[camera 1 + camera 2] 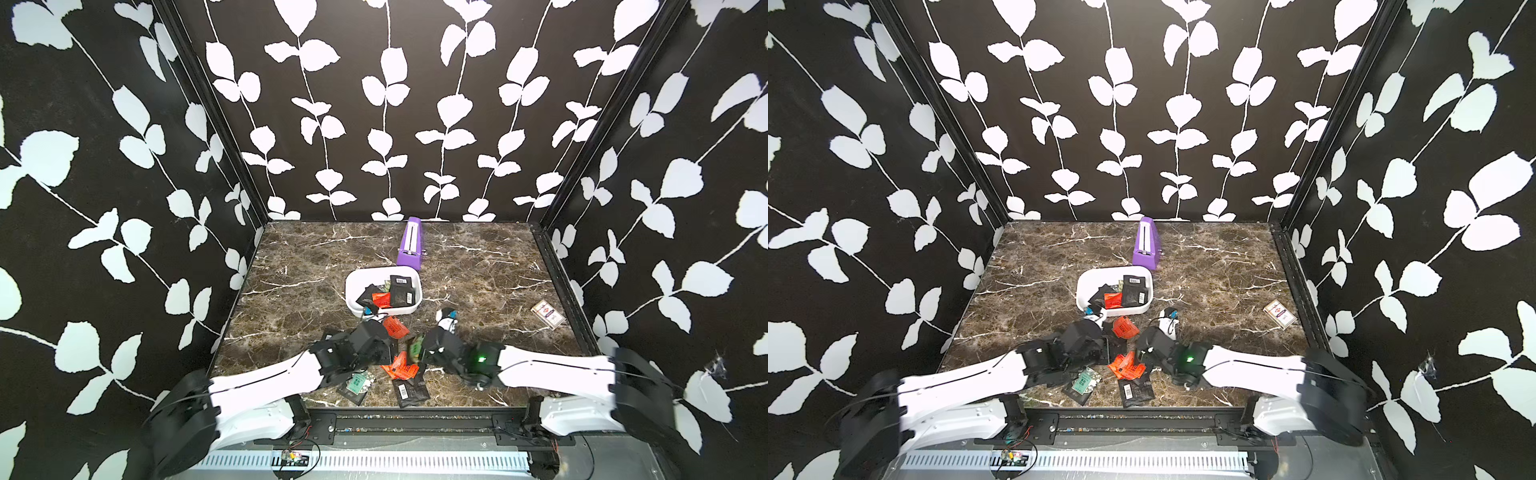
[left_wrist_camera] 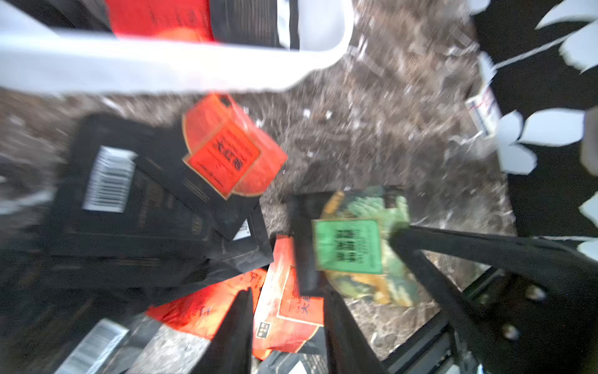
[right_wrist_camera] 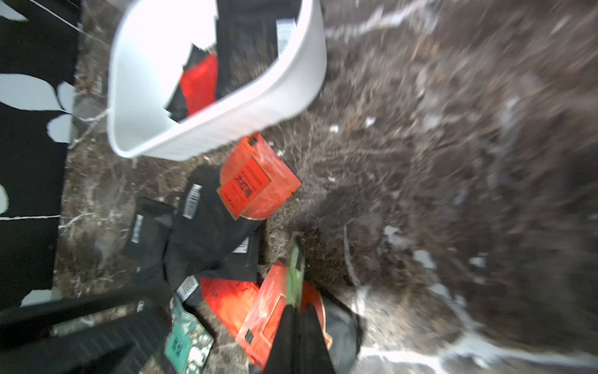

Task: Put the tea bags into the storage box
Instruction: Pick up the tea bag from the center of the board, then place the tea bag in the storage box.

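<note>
left wrist view is showing my left claw (image 2: pixel 287 293) standing open above loose tea bags (image 2: pixel 291 311), gripping nothing. it alone is giving the green tea bag (image 2: pixel 348 246) face-on; right wrist view is catching it edge-on, my right claw (image 3: pixel 299 309) clamping it. storage box (image 1: pixel 353 291) is sitting on the worktop (image 1: pixel 478 270), part filled. both top views are not resolving claw fingers; both wrist views are smearing.

Black walls (image 1: pixel 374 104) with white leaf vines enclose a brown marble tabletop (image 1: pixel 478 270).
</note>
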